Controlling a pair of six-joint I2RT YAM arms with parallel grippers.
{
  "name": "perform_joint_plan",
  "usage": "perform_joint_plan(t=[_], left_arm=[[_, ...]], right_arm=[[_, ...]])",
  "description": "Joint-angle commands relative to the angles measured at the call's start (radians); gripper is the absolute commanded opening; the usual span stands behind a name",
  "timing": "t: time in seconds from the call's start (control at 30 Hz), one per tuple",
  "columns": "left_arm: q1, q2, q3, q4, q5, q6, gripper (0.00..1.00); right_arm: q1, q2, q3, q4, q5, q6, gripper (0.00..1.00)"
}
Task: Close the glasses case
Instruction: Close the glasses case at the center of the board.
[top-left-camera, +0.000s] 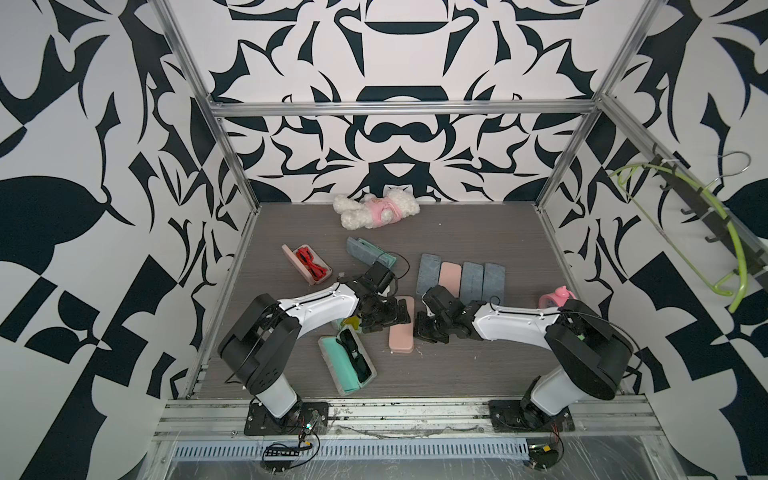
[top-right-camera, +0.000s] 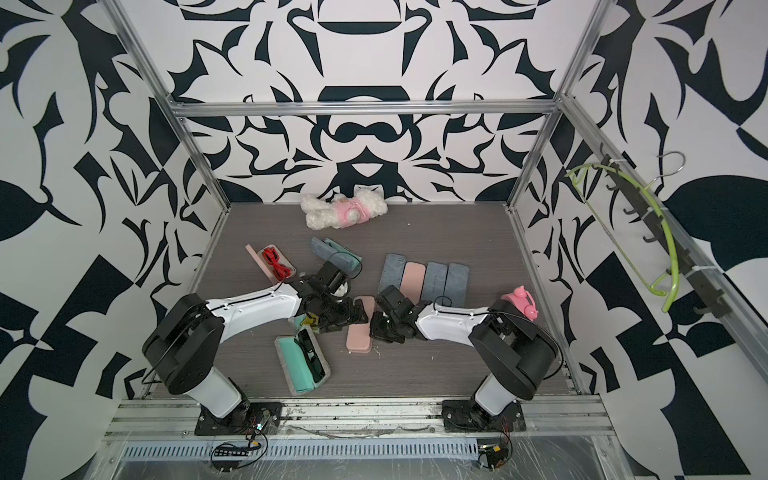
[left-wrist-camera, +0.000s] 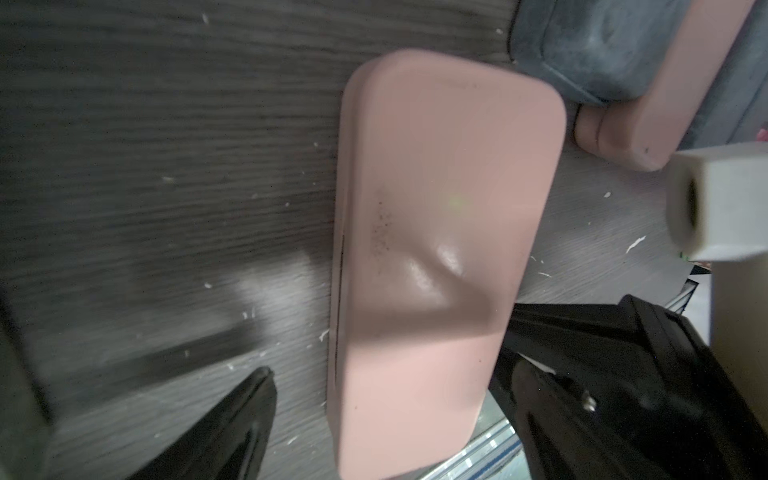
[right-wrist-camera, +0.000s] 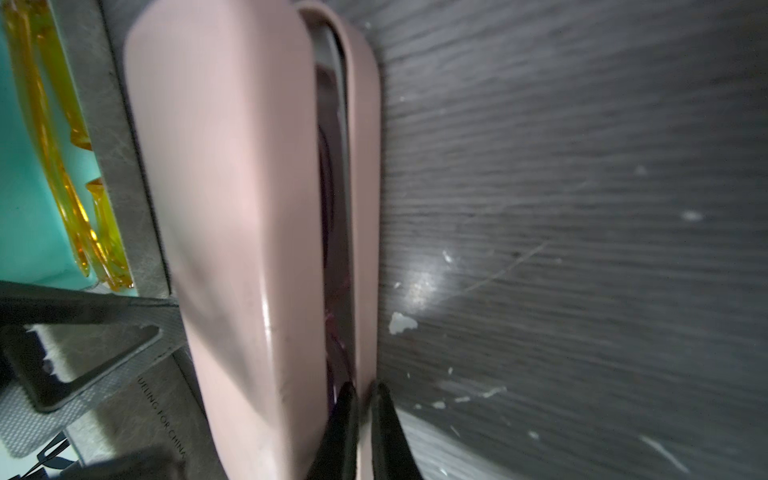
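Note:
The pink glasses case (top-left-camera: 402, 332) (top-right-camera: 360, 330) lies mid-table between my two grippers. In the right wrist view its lid (right-wrist-camera: 232, 208) stands slightly ajar above the base rim (right-wrist-camera: 362, 199), with a dark gap between them. My right gripper (right-wrist-camera: 363, 386) (top-left-camera: 424, 328) is shut, pinching that base rim at one end. My left gripper (left-wrist-camera: 395, 370) (top-left-camera: 392, 318) is open, its fingers standing to either side of the case (left-wrist-camera: 436, 232) without touching it. The lid top is smooth.
An open teal case with dark glasses (top-left-camera: 349, 361) lies front left, another with yellow glasses (right-wrist-camera: 62, 166) right beside the pink case. Several closed cases (top-left-camera: 461, 278) lie behind my right gripper. An open pink case with red glasses (top-left-camera: 309, 264), a plush toy (top-left-camera: 376, 210) and a pink clock (top-left-camera: 557, 297) also stand around.

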Motion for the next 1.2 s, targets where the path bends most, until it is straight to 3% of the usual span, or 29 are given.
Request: perform_joint_plan(t=[0.0,0.33,0.53,0.67,1.17], left_arm=[[0.000,0.017,0.019,0.012,0.025,0.020,0.95],[-0.033,0.053,0.021,0.033,0.044,0.018,0.94],[-0.038,0.081,0.017,0.033,0.049,0.025,0.86],[-0.038,0.088,0.014,0.035,0.046,0.024,0.78],[-0.040,0.120,0.031,0.045,0.044,0.020,0.73]], right_arm=[[-0.002,-0.027,-0.006,-0.011,-0.006,-0.014,0.14],[-0.012,-0.032,-0.023,0.017,-0.027,-0.008,0.16],[-0.031,-0.060,-0.034,0.021,-0.046,-0.009,0.17],[-0.063,-0.095,-0.041,0.001,-0.063,-0.019,0.18],[-0.207,-0.244,-0.043,-0.146,-0.151,-0.078,0.25]])
